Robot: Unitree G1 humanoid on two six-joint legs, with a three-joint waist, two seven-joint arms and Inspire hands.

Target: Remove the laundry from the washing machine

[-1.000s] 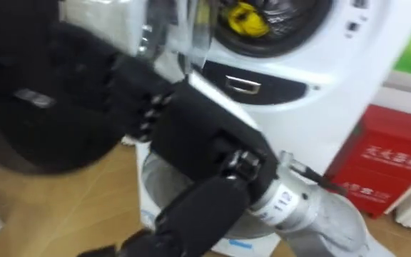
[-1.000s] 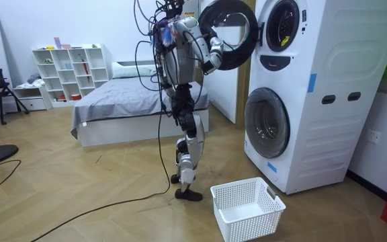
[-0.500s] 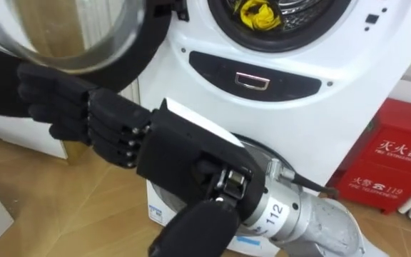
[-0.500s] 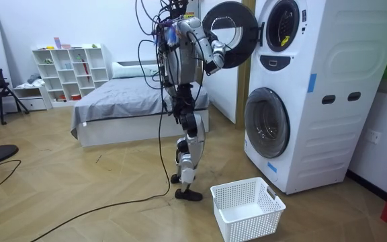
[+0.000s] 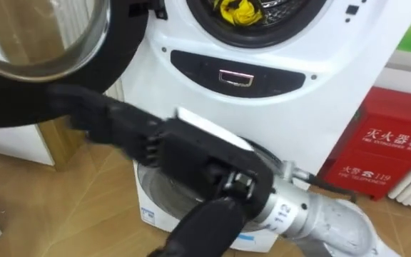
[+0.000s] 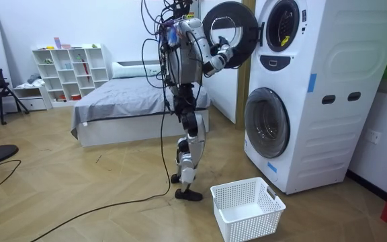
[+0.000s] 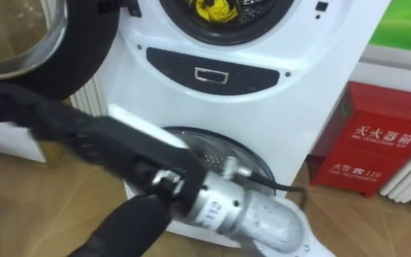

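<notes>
Standing at the stacked washing machines on the room view's right, I reach my right hand from the lower right of the eye view towards the centre left. There it lies in front of the black rim of the open upper door. Whether that hand is spread or curled I cannot tell — it shows as a dark smear. The clothes are a bunched yellow cloth lying in the upper drum at the top centre of the frame, well apart from my hand. Below the drum is a dark panel, and under my arm is the round door of the lower machine. A red box stands at the right edge. In the room view a white basket stands on the wooden floor at bottom centre — just beside my feet.
</notes>
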